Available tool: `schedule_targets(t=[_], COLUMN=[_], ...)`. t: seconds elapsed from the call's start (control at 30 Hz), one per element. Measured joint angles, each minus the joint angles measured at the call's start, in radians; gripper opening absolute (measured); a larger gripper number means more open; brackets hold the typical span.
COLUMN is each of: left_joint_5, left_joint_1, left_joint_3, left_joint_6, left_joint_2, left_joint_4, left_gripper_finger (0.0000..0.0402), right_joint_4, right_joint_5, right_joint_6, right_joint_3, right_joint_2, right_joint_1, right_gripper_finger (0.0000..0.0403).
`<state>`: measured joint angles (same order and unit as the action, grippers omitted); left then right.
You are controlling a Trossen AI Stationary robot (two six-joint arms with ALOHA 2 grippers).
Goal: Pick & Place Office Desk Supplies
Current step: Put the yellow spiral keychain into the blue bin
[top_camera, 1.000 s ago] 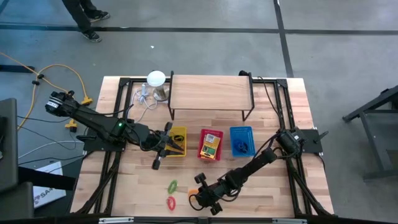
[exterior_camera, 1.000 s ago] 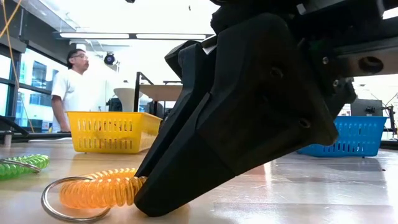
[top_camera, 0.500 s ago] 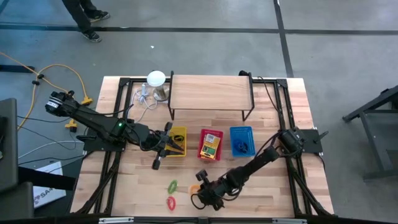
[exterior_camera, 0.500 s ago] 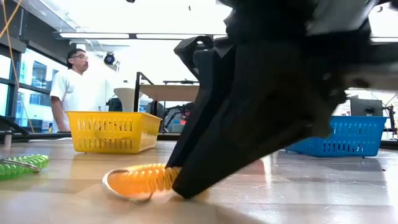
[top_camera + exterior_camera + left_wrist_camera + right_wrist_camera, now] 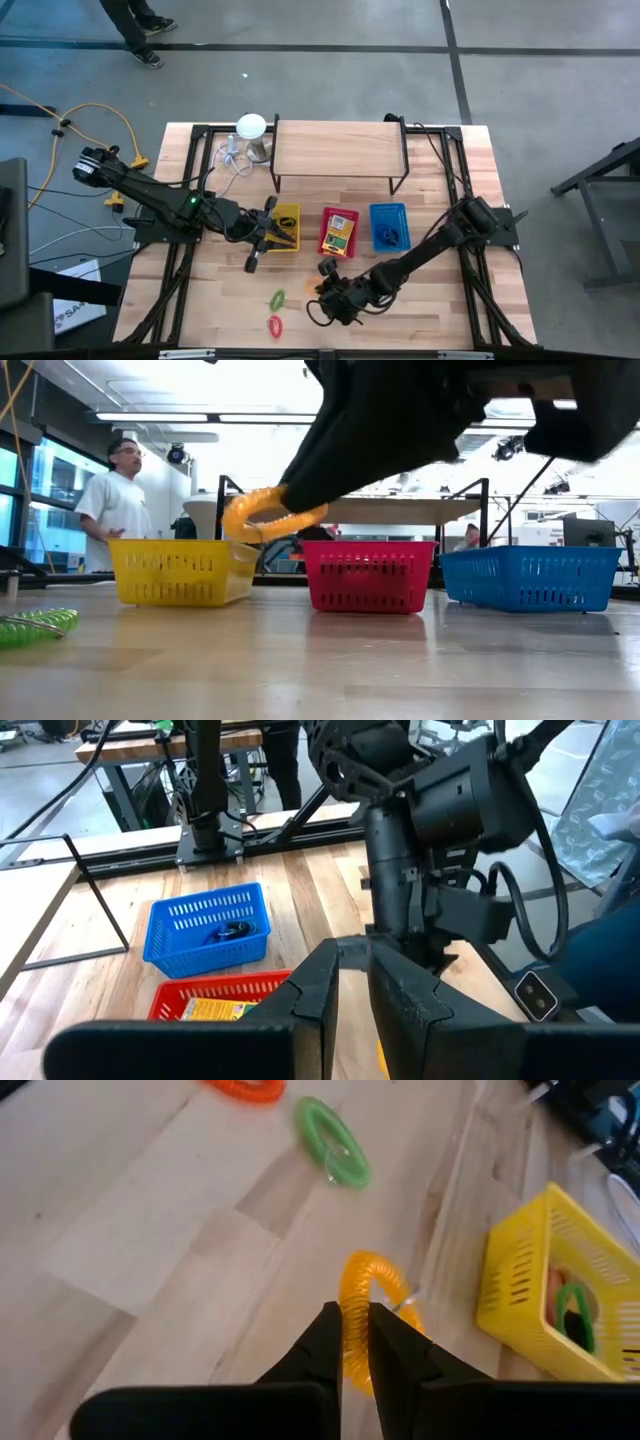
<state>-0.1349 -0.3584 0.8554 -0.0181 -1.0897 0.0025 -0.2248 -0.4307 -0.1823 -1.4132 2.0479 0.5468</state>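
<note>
- Three small baskets sit in a row on the tabletop [image 5: 440, 300] in front of a wooden riser shelf [image 5: 337, 148]: a yellow basket [image 5: 285, 228], a red basket [image 5: 339, 233] and a blue basket [image 5: 389, 225], presumably one destination per kind of supply.
- Right gripper [image 5: 348, 1342] hangs above the tabletop's near middle, its fingers pinching an orange coil band [image 5: 358, 1312] by one edge so the loop dangles free below them; in the low view the orange coil band [image 5: 262, 515] is well clear of the wood.
- That height looks chosen to carry the band over a basket wall rather than drag it; the yellow basket already holds similar coils, so it is the likely target.
- Two more supplies lie on the tabletop: a green coil band [image 5: 277, 298] and, nearer the edge, a red coil band [image 5: 275, 325], both apart from the baskets and not yet sorted.
- Left gripper [image 5: 345, 982] waits over the yellow basket's left side, fingers pressed nearly together and holding nothing.
</note>
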Motion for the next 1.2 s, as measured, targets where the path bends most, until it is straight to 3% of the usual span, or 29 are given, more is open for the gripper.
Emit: schedule_targets(t=[0.57, 1.2], left_joint_5=[0.0, 0.0], left_joint_1=[0.0, 0.0], left_joint_3=[0.0, 0.0], left_joint_6=[0.0, 0.0], left_joint_2=[0.0, 0.0], left_joint_4=[0.0, -0.001], left_gripper_finger=[0.0054, 0.0054], right_joint_4=[-0.016, -0.084], right_joint_5=[-0.065, -0.069], right_joint_6=[-0.033, 0.031], right_joint_3=[-0.002, 0.015], right_joint_2=[-0.079, -0.087], right_joint_1=[0.001, -0.033], right_gripper_finger=[0.0021, 0.0021])
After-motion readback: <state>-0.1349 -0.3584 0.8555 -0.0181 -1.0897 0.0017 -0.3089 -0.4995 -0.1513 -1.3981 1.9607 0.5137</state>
